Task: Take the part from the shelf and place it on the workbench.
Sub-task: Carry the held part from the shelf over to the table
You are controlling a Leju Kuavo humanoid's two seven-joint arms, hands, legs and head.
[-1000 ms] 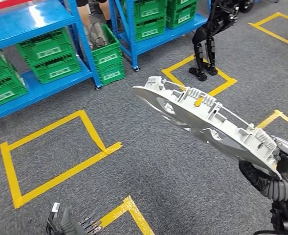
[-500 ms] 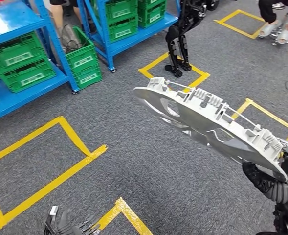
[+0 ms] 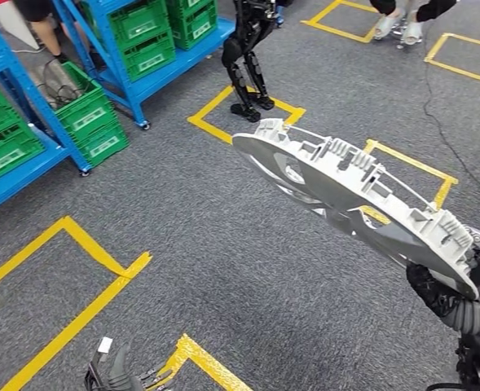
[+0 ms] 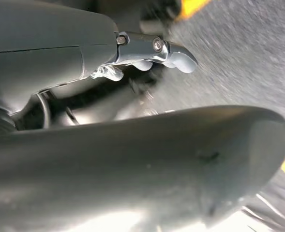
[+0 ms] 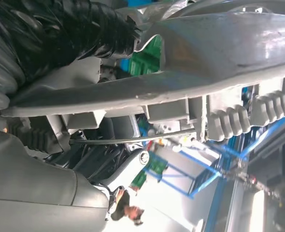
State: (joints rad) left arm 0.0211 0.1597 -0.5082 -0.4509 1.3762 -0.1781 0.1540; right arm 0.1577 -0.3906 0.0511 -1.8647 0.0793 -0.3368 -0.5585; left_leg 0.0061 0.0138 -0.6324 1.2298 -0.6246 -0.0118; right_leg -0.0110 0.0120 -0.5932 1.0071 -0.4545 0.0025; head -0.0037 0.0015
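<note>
The part [image 3: 348,191] is a long, light grey plastic moulding with ribs and clips, held out level over the carpet and reaching up and left from the right of the head view. My right hand [image 3: 437,293] grips its near end from below, with dark fingers curled under the edge. The right wrist view shows the part [image 5: 214,53] from close up, with the right hand [image 5: 60,34] wrapped on it. Low at the head view's bottom edge hangs my left hand [image 3: 117,375], holding nothing. In the left wrist view its fingers [image 4: 152,48] stretch out above the carpet.
Blue shelves with green crates [image 3: 15,147] stand at the left and top [image 3: 138,32]. Another robot's black legs [image 3: 246,57] stand in a yellow taped square. Yellow tape lines [image 3: 71,326] mark the grey carpet. People's legs [image 3: 403,20] are at the top right, and a black cable [image 3: 452,138] runs nearby.
The whole picture has slid left: the camera has turned right, away from the shelves. The part stays in my right hand, and my left hand still hangs low.
</note>
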